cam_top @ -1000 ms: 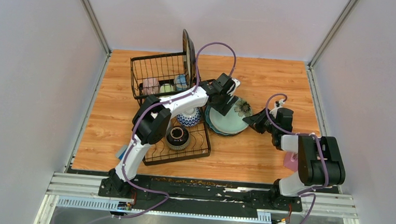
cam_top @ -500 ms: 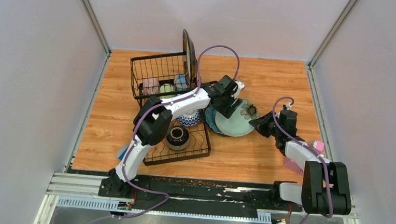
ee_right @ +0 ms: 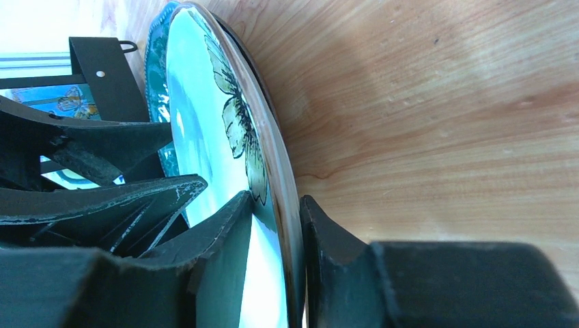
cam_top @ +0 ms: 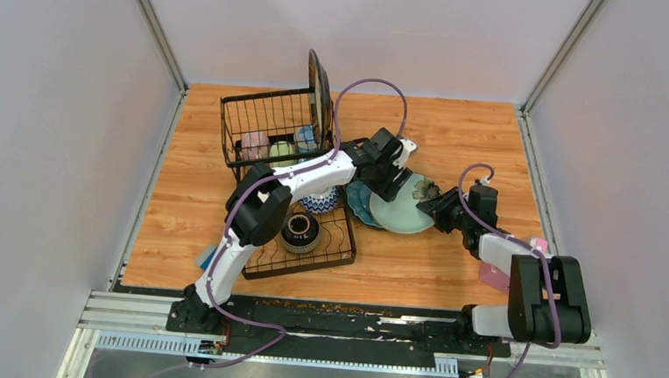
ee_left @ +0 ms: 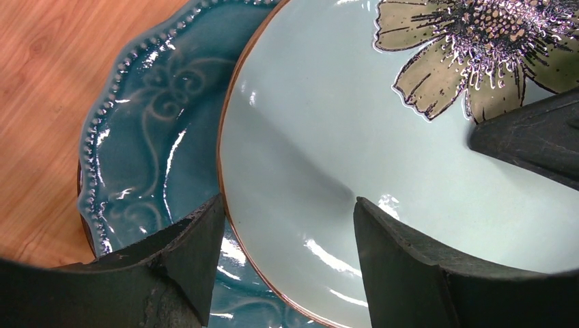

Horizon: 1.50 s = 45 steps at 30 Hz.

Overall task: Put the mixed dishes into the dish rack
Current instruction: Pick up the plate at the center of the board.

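A: Grip?
B: Yes, right end effector (ee_right: 276, 199) pinches rim of pale green flowered ceramic plate (cam_top: 404, 213), atop teal beaded plate (cam_top: 358, 204) beside black wire dish rack (cam_top: 265, 119); left end effector (ee_left: 287, 205) gapes wide.
A: Advice?
B: Tilt gently, don't drag the teal one.

A black wire dish rack (cam_top: 229, 126) stands on the wooden table (cam_top: 457, 135), with its tall basket at the back and its low tray toward the front. A dark-rimmed plate (cam_top: 318, 86) stands on edge at the basket's right side. A pink mug (cam_top: 253, 143), a green mug (cam_top: 281, 149) and a blue mug (cam_top: 305, 137) sit in the basket. A patterned bowl (cam_top: 320, 202) and a dark bowl (cam_top: 300, 231) lie on the tray. Just right of the rack, a pale green plate (cam_top: 404, 213) with a flower lies over a teal plate (cam_top: 356, 206). The left claw (cam_top: 393, 186) hangs over the pale green plate's left part, and the right claw (cam_top: 429, 207) meets its right rim.
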### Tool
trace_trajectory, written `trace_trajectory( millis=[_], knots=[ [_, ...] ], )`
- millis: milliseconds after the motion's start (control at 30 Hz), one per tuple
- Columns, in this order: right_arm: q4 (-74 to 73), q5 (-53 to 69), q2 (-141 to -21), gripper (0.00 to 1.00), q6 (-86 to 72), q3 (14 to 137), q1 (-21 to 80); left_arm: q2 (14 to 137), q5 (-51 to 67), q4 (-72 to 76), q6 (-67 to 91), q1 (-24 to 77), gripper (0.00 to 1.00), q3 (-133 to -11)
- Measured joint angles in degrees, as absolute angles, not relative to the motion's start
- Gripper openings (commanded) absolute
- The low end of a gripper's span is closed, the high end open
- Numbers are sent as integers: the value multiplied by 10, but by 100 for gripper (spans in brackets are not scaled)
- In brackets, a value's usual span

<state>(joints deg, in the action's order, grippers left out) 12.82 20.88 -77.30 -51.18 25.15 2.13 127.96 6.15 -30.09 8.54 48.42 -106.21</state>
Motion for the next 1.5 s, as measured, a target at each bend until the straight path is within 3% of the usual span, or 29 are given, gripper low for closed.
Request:
trace_trajectory(
  millis=[233,400,667,867,1133,1333,1500],
  knots=[
    [148,215,-787,25,-529,251,21,1280,53,-302,83,484,73,-1062],
    [125,200,-765,37,-526,251,23,1280,59,-303,84,485,73,-1062],
    [87,180,-743,39,-519,251,26,1280,66,-301,85,493,73,-1062],
    [56,169,-722,49,-513,255,32,1280,68,-298,86,496,73,-1062],
    [1,143,-698,42,-494,267,34,1280,68,-299,87,504,73,-1063],
    [-28,123,-674,49,-494,268,35,1280,67,-307,91,510,73,-1066],
    [-64,110,-651,43,-492,276,36,1280,61,-314,104,517,73,-1067]
  ],
)
